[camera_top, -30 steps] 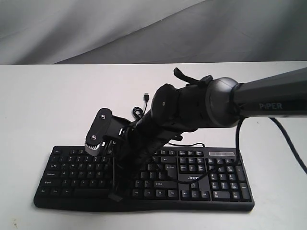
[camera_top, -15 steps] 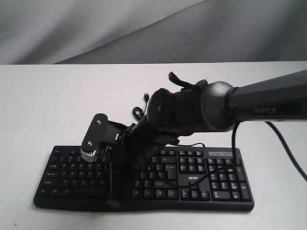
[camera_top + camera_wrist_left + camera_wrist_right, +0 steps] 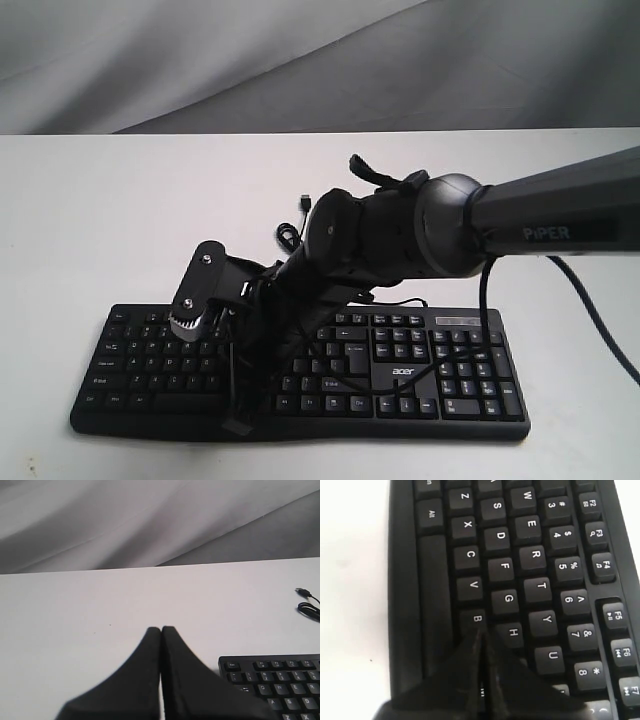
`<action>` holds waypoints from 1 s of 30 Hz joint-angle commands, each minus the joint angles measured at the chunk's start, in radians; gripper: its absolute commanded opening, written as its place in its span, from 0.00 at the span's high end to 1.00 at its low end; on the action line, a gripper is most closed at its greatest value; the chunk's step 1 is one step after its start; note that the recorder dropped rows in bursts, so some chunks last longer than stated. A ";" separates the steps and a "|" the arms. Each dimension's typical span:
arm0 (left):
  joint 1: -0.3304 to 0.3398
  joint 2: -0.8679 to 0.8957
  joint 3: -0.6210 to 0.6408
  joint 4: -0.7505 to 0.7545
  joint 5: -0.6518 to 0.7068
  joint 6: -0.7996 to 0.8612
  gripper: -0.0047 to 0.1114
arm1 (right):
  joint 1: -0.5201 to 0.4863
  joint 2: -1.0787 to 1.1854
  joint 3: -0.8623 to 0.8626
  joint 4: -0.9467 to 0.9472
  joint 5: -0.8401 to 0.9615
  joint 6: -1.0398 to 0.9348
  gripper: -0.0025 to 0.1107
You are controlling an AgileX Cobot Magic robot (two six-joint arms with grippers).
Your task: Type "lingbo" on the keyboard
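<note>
The black keyboard lies across the front of the white table, and its left end shows in the left wrist view. My right arm reaches over its middle, with the right gripper pointing down at the letter keys. In the right wrist view the right gripper is shut, its tips at the edge of the B key, with H beside them. I cannot tell whether the tips touch the key. My left gripper is shut and empty over bare table beside the keyboard's left end.
The keyboard's thin black cable leaves its back edge and runs behind the arm to a loose USB plug on the table, also seen in the left wrist view. Grey cloth hangs behind the table.
The right arm has shifted left and sunk a little toward the keys. The keyboard has not moved.
</note>
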 commanded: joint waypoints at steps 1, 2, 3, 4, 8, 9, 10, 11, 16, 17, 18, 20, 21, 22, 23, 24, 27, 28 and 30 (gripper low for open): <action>0.001 -0.004 0.005 -0.004 -0.005 -0.002 0.96 | 0.005 -0.002 -0.005 -0.005 -0.003 -0.009 0.98; 0.001 -0.004 0.005 -0.004 -0.005 -0.002 0.96 | 0.005 -0.002 -0.005 -0.005 -0.003 -0.009 0.98; 0.001 -0.004 0.005 -0.004 -0.005 -0.002 0.96 | 0.005 -0.002 -0.005 -0.005 -0.003 -0.009 0.98; 0.001 -0.004 0.005 -0.004 -0.005 -0.002 0.96 | 0.005 -0.002 -0.005 -0.005 -0.003 -0.009 0.98; 0.001 -0.004 0.005 -0.004 -0.005 -0.002 0.96 | 0.005 -0.002 -0.005 -0.005 -0.003 -0.011 0.98; 0.001 -0.004 0.005 -0.004 -0.005 -0.002 0.96 | 0.005 -0.002 -0.005 -0.005 -0.003 -0.011 0.98; 0.001 -0.004 0.005 -0.004 -0.005 -0.002 0.96 | 0.005 -0.002 -0.005 -0.005 -0.003 -0.014 0.98; 0.001 -0.004 0.005 -0.004 -0.005 -0.002 0.96 | 0.005 -0.002 -0.005 -0.005 -0.003 -0.014 0.98; 0.001 -0.004 0.005 -0.004 -0.005 -0.002 0.96 | 0.010 0.002 -0.005 -0.005 -0.003 -0.014 0.98; 0.001 -0.004 0.005 -0.004 -0.005 -0.002 0.96 | 0.009 0.007 -0.005 -0.005 -0.007 -0.014 0.98; 0.001 -0.004 0.005 -0.004 -0.005 -0.002 0.96 | 0.009 0.007 -0.005 -0.005 -0.014 -0.014 0.98; 0.001 -0.004 0.005 -0.004 -0.005 -0.002 0.96 | 0.010 0.009 -0.005 -0.009 -0.016 -0.016 0.98; 0.001 -0.004 0.005 -0.004 -0.005 -0.002 0.96 | 0.012 0.009 -0.005 -0.009 -0.016 -0.016 0.98; 0.001 -0.004 0.005 -0.004 -0.005 -0.002 0.96 | 0.012 0.009 -0.005 -0.009 -0.014 -0.016 0.98; 0.001 -0.004 0.005 -0.004 -0.005 -0.002 0.96 | 0.012 0.009 -0.005 -0.007 -0.014 -0.016 0.98; 0.001 -0.004 0.005 -0.004 -0.005 -0.002 0.96 | 0.012 0.009 -0.005 -0.007 -0.014 -0.016 0.98; 0.001 -0.004 0.005 -0.004 -0.005 -0.002 0.96 | 0.012 0.009 -0.005 -0.007 -0.014 -0.016 0.98; 0.001 -0.004 0.005 -0.004 -0.005 -0.002 0.96 | 0.012 0.009 -0.005 -0.007 -0.014 -0.016 0.98; 0.001 -0.004 0.005 -0.004 -0.005 -0.002 0.96 | 0.012 0.009 -0.005 -0.010 -0.014 -0.016 0.98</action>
